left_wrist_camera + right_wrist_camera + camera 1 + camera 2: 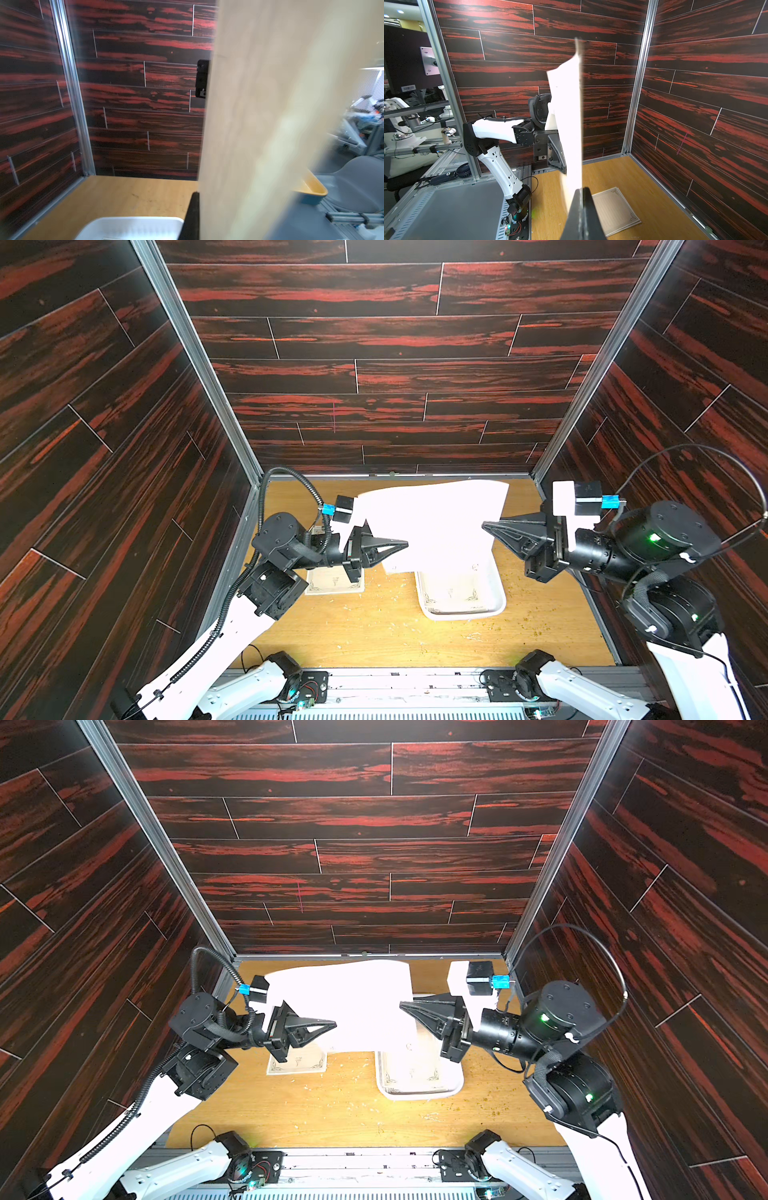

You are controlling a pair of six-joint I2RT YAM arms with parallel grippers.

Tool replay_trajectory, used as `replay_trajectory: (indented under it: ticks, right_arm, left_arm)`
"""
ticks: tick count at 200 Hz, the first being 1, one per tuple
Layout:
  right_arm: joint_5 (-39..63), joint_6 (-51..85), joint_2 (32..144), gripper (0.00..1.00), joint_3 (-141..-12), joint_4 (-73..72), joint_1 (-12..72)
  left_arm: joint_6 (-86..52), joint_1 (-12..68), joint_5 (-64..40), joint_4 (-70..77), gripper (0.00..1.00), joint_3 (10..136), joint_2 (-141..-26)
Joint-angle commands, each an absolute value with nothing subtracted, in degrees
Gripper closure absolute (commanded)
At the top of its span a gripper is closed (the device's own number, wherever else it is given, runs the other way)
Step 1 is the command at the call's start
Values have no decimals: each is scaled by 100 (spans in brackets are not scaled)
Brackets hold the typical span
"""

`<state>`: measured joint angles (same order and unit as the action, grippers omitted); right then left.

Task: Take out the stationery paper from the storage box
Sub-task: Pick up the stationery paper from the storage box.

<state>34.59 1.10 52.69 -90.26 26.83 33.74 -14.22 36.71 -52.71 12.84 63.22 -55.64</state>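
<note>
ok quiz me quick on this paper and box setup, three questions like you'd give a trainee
1. True or false: the raised sheet is pinched at opposite edges by the closed jaws of the left gripper and the right gripper.
2. Fill in: the storage box has more ___ lying in it.
3. Where is the loose sheet?
A) inside the box
B) flat on the table, outside the box
C) leaning on the back wall

Key: 1 true; 2 stationery paper; 3 B
</note>
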Motion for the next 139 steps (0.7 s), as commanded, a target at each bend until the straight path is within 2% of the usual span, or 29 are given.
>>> replay_trajectory:
  ticks: [1,18,36,48,69,84,102,139]
  right_arm:
    - [3586,239,5300,100,-8926,2388,3375]
    - [3495,238,5300,100,-8845,2338,3336]
    - [3296,230,5300,99,-8840,2381,3283]
    - [3128,173,5306,86,-8883,2504,3267]
    - [2882,-10,5335,47,-8977,2732,3259]
    - [2693,-143,5390,34,-9053,2816,3261]
    - [2440,-285,5537,31,-9267,2945,3255]
    - [2353,-404,5789,29,-9617,3076,3256]
  left_arm:
    - [-1529,3661,-5244,1469,100,6389,-5517]
    - [-1820,3662,-5105,1955,100,6197,-5480]
    - [-1678,3662,-4955,1757,100,6198,-5450]
    - [-1258,3657,-4852,1068,100,6341,-5440]
    - [-450,3589,-4664,-267,100,6738,-5471]
    - [51,3476,-4535,-1125,100,7023,-5483]
    - [423,3255,-4440,-1791,100,7213,-5435]
    - [589,2688,-4376,-2157,100,7233,-5208]
